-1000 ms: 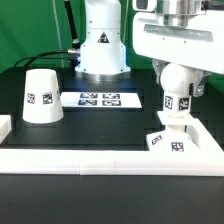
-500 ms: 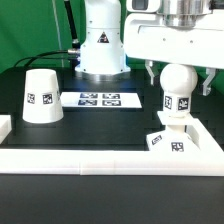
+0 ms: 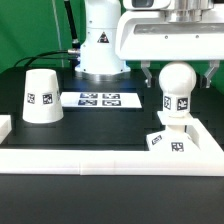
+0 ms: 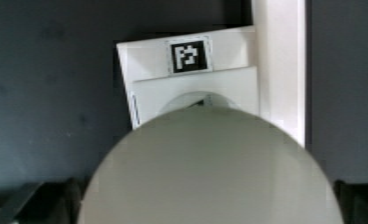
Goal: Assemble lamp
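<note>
The ball-shaped bulb [image 3: 178, 88] stands upright on the small square stepped base [image 3: 168, 141] at the exterior view's right, against the front rail. My gripper [image 3: 178, 76] is open, with one finger on each side of the bulb's upper part and a gap to it on both sides. In the wrist view the bulb [image 4: 207, 165] fills the frame over the tagged base [image 4: 184, 75], and a dark fingertip [image 4: 28, 205] shows at each side. The truncated-cone shade [image 3: 40, 95] stands alone at the exterior view's left.
The marker board [image 3: 100, 99] lies flat in the middle, in front of the arm's white pedestal [image 3: 100, 45]. A long white rail [image 3: 100, 157] runs along the front, with a short rail piece [image 3: 5, 127] at the left.
My gripper has let go of the bulb: the fingers have spread apart and the hand has risen a little. The bulb stays on the base.
</note>
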`<move>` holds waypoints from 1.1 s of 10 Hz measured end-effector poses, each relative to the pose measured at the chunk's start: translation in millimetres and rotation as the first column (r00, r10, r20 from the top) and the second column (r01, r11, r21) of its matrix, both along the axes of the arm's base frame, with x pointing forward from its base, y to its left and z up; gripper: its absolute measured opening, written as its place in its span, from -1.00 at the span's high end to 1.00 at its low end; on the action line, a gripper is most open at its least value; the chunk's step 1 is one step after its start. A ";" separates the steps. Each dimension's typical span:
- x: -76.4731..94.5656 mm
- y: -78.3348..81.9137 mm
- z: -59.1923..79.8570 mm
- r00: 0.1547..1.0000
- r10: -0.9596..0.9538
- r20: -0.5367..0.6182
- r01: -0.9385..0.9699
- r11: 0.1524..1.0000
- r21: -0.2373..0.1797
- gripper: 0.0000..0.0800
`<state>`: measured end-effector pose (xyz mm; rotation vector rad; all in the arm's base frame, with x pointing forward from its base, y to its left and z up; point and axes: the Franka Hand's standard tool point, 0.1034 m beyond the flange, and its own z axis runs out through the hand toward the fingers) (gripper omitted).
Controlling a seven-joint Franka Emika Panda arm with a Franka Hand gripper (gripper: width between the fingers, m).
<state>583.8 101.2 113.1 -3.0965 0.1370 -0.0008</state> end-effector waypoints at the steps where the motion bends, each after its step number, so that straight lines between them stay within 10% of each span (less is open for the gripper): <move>1: 0.2 0.6 0.2 0.996 0.091 0.004 -0.091 0.996 -0.004 -0.75; 11: 0.3 1.9 0.0 0.833 0.553 0.021 -0.553 0.833 -0.011 -0.52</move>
